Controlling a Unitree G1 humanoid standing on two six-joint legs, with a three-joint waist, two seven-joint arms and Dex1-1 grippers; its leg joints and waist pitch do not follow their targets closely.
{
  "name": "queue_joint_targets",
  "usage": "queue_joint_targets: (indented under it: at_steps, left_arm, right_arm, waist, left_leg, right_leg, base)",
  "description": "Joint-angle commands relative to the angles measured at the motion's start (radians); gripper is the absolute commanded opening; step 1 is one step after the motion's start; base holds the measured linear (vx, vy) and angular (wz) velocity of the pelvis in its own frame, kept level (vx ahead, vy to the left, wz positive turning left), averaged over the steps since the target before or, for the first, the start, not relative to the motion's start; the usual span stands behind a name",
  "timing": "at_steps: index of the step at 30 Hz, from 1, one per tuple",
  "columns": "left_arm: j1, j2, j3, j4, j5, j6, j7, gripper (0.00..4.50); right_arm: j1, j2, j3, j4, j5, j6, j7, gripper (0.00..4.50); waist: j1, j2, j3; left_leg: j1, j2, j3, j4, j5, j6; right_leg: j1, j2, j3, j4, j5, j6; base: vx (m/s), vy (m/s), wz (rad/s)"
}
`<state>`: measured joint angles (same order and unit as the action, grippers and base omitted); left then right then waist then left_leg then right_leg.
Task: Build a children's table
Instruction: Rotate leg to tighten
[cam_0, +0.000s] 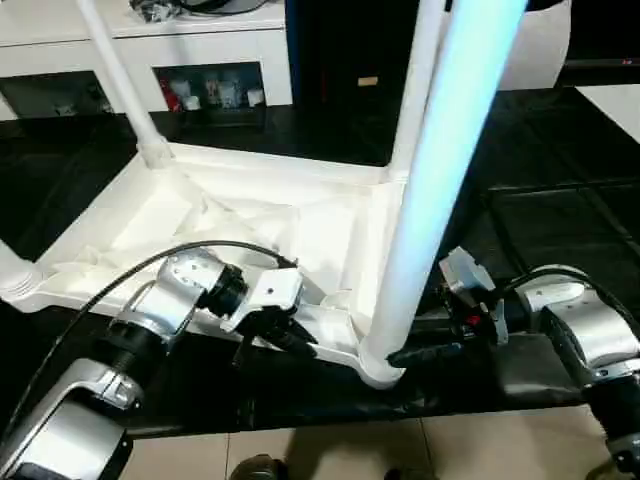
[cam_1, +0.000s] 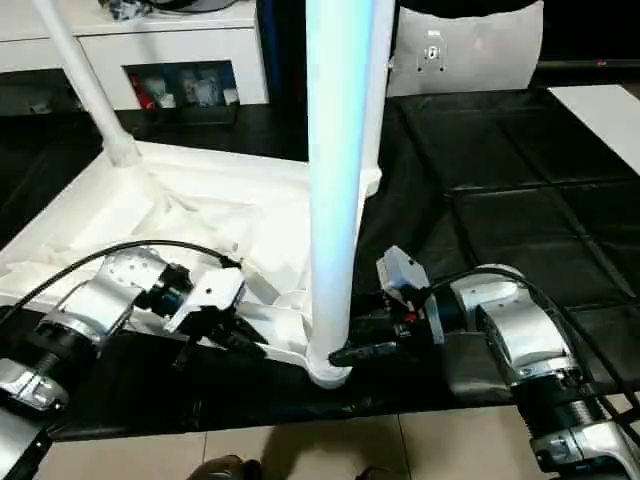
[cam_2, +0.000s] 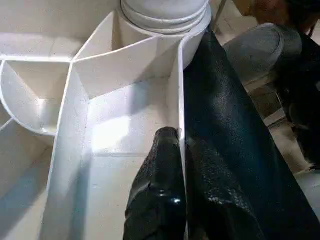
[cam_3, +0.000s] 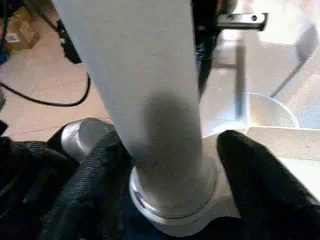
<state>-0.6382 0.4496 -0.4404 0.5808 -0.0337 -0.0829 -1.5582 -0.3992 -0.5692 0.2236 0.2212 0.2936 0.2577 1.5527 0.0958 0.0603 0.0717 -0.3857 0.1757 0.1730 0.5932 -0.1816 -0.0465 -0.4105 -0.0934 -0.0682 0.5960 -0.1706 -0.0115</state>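
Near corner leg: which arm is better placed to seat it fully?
Right. The right end effector has its fingers on either side of the near leg at its socket. The left end effector is shut on the tabletop rim, steadying it.

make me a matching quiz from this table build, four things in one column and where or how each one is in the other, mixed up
Things:
1. left gripper
2. right gripper
3. near leg
4. far-left leg

States:
A. standing in the tabletop's far-left corner socket
B. fingers on either side of a leg's base
C. shut on the tabletop rim
D. upright in the near corner socket

Pairs: 1-C, 2-B, 3-D, 4-A
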Motion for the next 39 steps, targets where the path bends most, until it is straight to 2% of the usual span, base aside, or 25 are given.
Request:
queue_joint_targets:
  at_steps: [1,6,10,13,14,15,17,18,20,21,23,25,26,27,28,29,30,31,32,33,36,37,39]
  left_arm:
    - [-0.027,-0.005,-0.042,-0.007,-0.001,-0.028,-0.056,0.0]
    - [-0.034,-0.007,-0.048,0.012,-0.005,-0.045,-0.056,0.0]
    - [-0.036,-0.01,-0.047,0.019,-0.004,-0.05,-0.056,0.0]
    - [-0.03,-0.019,-0.026,0.018,-0.009,-0.031,-0.056,0.0]
    - [-0.023,-0.023,-0.013,0.01,-0.02,-0.011,-0.047,0.0]
    - [-0.019,-0.026,-0.004,0.005,-0.028,0.002,-0.04,0.0]
    - [-0.013,-0.028,0.005,-0.005,-0.038,0.021,-0.028,0.0]
    - [-0.003,-0.033,0.017,-0.022,-0.048,0.044,0.0,0.0]
    - [0.013,-0.047,0.035,-0.053,-0.05,0.081,0.067,0.0]
    - [0.013,-0.047,0.035,-0.053,-0.05,0.081,0.067,0.0]
    - [0.028,-0.076,0.056,-0.081,-0.032,0.144,0.181,0.0]
    - [0.037,-0.114,0.079,-0.099,-0.021,0.197,0.272,0.0]
    - [0.042,-0.148,0.094,-0.113,-0.014,0.239,0.338,0.0]
    - [0.043,-0.158,0.098,-0.117,-0.009,0.251,0.36,0.0]
    - [0.043,-0.165,0.101,-0.119,-0.006,0.259,0.374,0.0]
    - [0.039,-0.208,0.115,-0.126,0.008,0.308,0.455,0.0]
    - [0.032,-0.232,0.125,-0.123,0.018,0.329,0.508,0.0]
    - [0.029,-0.238,0.127,-0.121,0.02,0.334,0.52,0.0]
    - [0.014,-0.273,0.141,-0.114,0.031,0.367,0.596,0.0]
    - [0.003,-0.295,0.151,-0.106,0.039,0.38,0.65,0.0]
    - [-0.017,-0.342,0.163,-0.102,0.065,0.415,0.751,0.0]
    - [-0.016,-0.353,0.167,-0.109,0.076,0.426,0.773,0.0]
    - [-0.015,-0.38,0.17,-0.126,0.089,0.443,0.806,0.0]
  right_arm:
    - [-0.02,-0.001,0.011,0.008,0.01,-0.007,0.014,2.49]
    - [-0.028,0.008,0.016,0.02,0.011,-0.021,0.022,2.09]
    - [-0.024,0.015,0.019,0.012,0.014,-0.012,0.023,1.99]
    - [-0.01,0.021,0.011,-0.017,0.04,0.026,0.011,1.96]
    - [0.003,0.03,-0.001,-0.035,0.056,0.047,-0.013,1.96]
    - [0.011,0.036,-0.009,-0.045,0.065,0.059,-0.029,1.96]
    - [0.021,0.049,-0.024,-0.057,0.078,0.075,-0.058,1.96]
    - [0.04,0.069,-0.04,-0.079,0.091,0.1,-0.107,1.96]
    - [0.077,0.109,-0.062,-0.117,0.097,0.117,-0.195,1.96]
    - [0.077,0.109,-0.062,-0.117,0.097,0.117,-0.195,1.96]
    - [0.117,0.161,-0.07,-0.155,0.065,0.117,-0.316,1.96]
    - [0.138,0.205,-0.065,-0.175,0.024,0.114,-0.411,1.95]
    - [0.147,0.243,-0.059,-0.187,-0.005,0.119,-0.481,1.95]
    - [0.149,0.256,-0.057,-0.19,-0.013,0.122,-0.503,1.95]
    - [0.15,0.263,-0.056,-0.192,-0.018,0.124,-0.517,1.95]
    - [0.146,0.318,-0.053,-0.196,-0.045,0.144,-0.61,1.95]
    - [0.142,0.348,-0.054,-0.195,-0.058,0.154,-0.66,1.95]
    - [0.141,0.357,-0.055,-0.193,-0.061,0.157,-0.675,1.94]
    - [0.128,0.411,-0.062,-0.178,-0.077,0.171,-0.763,1.93]
    - [0.116,0.442,-0.066,-0.163,-0.097,0.17,-0.819,1.93]
    - [0.091,0.52,-0.077,-0.126,-0.139,0.174,-0.962,1.91]
    - [0.088,0.539,-0.079,-0.122,-0.151,0.176,-0.994,1.91]
    - [0.081,0.581,-0.085,-0.102,-0.195,0.159,-1.087,1.91]
  waist:
    - [-0.004,-0.022,-0.071]
    - [-0.004,-0.022,-0.07]
    - [-0.003,-0.02,-0.073]
    - [-0.003,-0.022,-0.073]
    - [-0.003,-0.013,-0.075]
    - [-0.003,-0.017,-0.076]
    - [-0.003,-0.018,-0.076]
    - [-0.004,-0.005,-0.077]
    - [-0.005,-0.009,-0.076]
    - [-0.006,-0.006,-0.075]
    - [-0.011,-0.006,-0.073]
    - [-0.024,-0.005,-0.071]
    - [-0.031,-0.006,-0.068]
    - [-0.038,-0.006,-0.067]
    - [-0.047,-0.006,-0.069]
    - [-0.054,-0.008,-0.069]
    - [-0.062,0.001,-0.069]
    - [-0.063,0.0,-0.069]
    - [-0.064,-0.003,-0.07]
    - [-0.066,-0.001,-0.069]
    - [-0.069,0.004,-0.073]
    - [-0.07,0.0,-0.076]
    - [-0.07,0.005,-0.079]
  left_leg:
    - [0.016,0.053,-0.007,-0.066,-0.155,0.112]
    - [0.016,0.054,-0.008,-0.067,-0.167,0.102]
    - [0.017,0.054,-0.008,-0.066,-0.164,0.098]
    - [0.016,0.053,-0.008,-0.066,-0.154,0.102]
    - [0.018,0.054,-0.007,-0.065,-0.152,0.1]
    - [0.016,0.053,-0.008,-0.065,-0.154,0.099]
    - [0.015,0.053,-0.008,-0.065,-0.149,0.097]
    - [0.018,0.055,-0.008,-0.067,-0.163,0.091]
    - [0.016,0.052,-0.009,-0.068,-0.178,0.081]
    - [0.017,0.053,-0.011,-0.071,-0.199,0.068]
    - [0.018,0.053,-0.011,-0.074,-0.227,0.046]
    - [0.01,0.046,-0.016,-0.077,-0.239,0.025]
    - [0.013,0.045,-0.015,-0.08,-0.254,0.015]
    - [0.016,0.044,-0.016,-0.079,-0.262,0.01]
    - [0.014,0.041,-0.017,-0.078,-0.263,0.009]
    - [0.015,0.039,-0.017,-0.076,-0.264,0.019]
    - [0.013,0.039,-0.015,-0.076,-0.26,0.021]
    - [0.015,0.038,-0.015,-0.075,-0.265,0.021]
    - [0.019,0.034,-0.015,-0.072,-0.268,0.023]
    - [0.02,0.033,-0.016,-0.074,-0.273,0.02]
    - [0.022,0.034,-0.018,-0.077,-0.271,0.015]
    - [0.021,0.034,-0.017,-0.077,-0.267,0.016]
    - [0.019,0.035,-0.016,-0.077,-0.249,0.021]
  right_leg:
    - [0.054,-0.057,0.042,-0.059,-0.187,-0.265]
    - [0.054,-0.057,0.041,-0.062,-0.218,-0.259]
    - [0.056,-0.057,0.041,-0.06,-0.21,-0.26]
    - [0.056,-0.057,0.042,-0.059,-0.195,-0.264]
    - [0.057,-0.056,0.042,-0.059,-0.188,-0.267]
    - [0.058,-0.056,0.041,-0.059,-0.188,-0.268]
    - [0.058,-0.056,0.041,-0.058,-0.185,-0.265]
    - [0.056,-0.055,0.041,-0.061,-0.189,-0.265]
    - [0.058,-0.054,0.04,-0.062,-0.202,-0.263]
    - [0.058,-0.056,0.04,-0.065,-0.237,-0.253]
    - [0.055,-0.056,0.042,-0.07,-0.29,-0.233]
    - [0.062,-0.055,0.037,-0.071,-0.334,-0.21]
    - [0.057,-0.054,0.036,-0.079,-0.382,-0.186]
    - [0.054,-0.054,0.037,-0.082,-0.402,-0.182]
    - [0.058,-0.055,0.036,-0.084,-0.422,-0.175]
    - [0.055,-0.055,0.037,-0.088,-0.424,-0.172]
    - [0.054,-0.05,0.037,-0.087,-0.408,-0.177]
    - [0.052,-0.05,0.036,-0.09,-0.414,-0.175]
    - [0.053,-0.052,0.036,-0.093,-0.436,-0.168]
    - [0.051,-0.05,0.035,-0.095,-0.462,-0.157]
    - [0.048,-0.048,0.035,-0.096,-0.458,-0.141]
    - [0.05,-0.046,0.035,-0.096,-0.443,-0.14]
    - [0.051,-0.046,0.038,-0.089,-0.369,-0.156]
  base:
    - [0.0,0.0,0.0]
    - [0.0,0.0,0.0]
    - [0.0,0.0,0.0]
    - [0.0,0.0,0.0]
    - [0.0,0.0,0.0]
    - [0.0,0.0,0.0]
    - [0.0,0.0,0.0]
    - [0.0,0.0,0.0]
    - [0.0,0.0,0.0]
    - [0.0,0.0,0.0]
    - [0.0,0.0,0.0]
    - [0.0,0.0,0.0]
    - [0.0,0.0,0.0]
    - [0.0,0.0,0.0]
    - [0.0,0.0,0.0]
    - [0.0,0.0,0.0]
    - [0.0,0.0,0.0]
    - [0.0,0.0,0.0]
    - [0.0,0.0,0.0]
    - [0.0,0.0,0.0]
    - [0.0,0.0,0.0]
    - [0.0,0.0,0.0]
    - [0.0,0.0,0.0]
